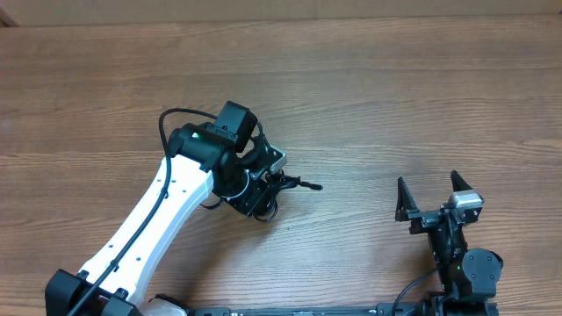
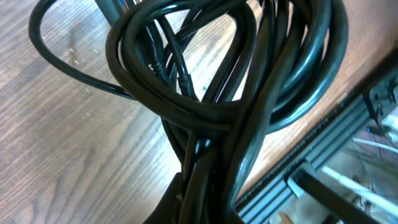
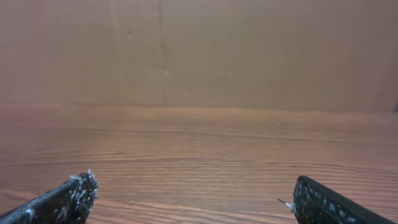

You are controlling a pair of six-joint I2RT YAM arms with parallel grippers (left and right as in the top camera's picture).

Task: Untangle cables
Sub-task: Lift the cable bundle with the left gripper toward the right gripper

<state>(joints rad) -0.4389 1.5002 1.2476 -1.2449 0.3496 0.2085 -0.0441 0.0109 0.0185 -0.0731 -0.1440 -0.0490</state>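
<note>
**Item 1: the cables** point(image 1: 299, 184). Thin black cords gathered in a tangled bundle near the middle of the table point(image 1: 395, 88).
- From overhead, most of the bundle is hidden under the head of the left arm.
- One short straight end with a small plug sticks out to the right of it, and a small loop shows just below it.
- In the left wrist view the cables point(image 2: 211, 118) fill the picture. Several loops overlap and cross one another, then narrow into a single bunch at the bottom edge.
- Wood grain shows through the gaps between the loops.
- The bundle hangs in the air above the wood.

**Item 2: left gripper** point(image 1: 268, 184). It sits on the end of the white arm, which reaches in from the lower left.
- The jaws are clenched on the cables.
- In its own camera the gripper point(image 2: 193, 208) shows only as a dark wedge where the cords converge.

**Item 3: right gripper** point(image 1: 430, 195). It stands well apart from the bundle, near the lower right edge of the table.
- The jaws are spread wide, with nothing between them.
- In its own view the two black fingertips point(image 3: 68, 196) sit in the bottom corners, with bare wood between them and a plain brown wall point(image 3: 199, 50) behind.

**Item 4: metal rail** point(image 2: 273, 202). It runs along the table's near edge, beside the bundle in the left wrist view.
</note>
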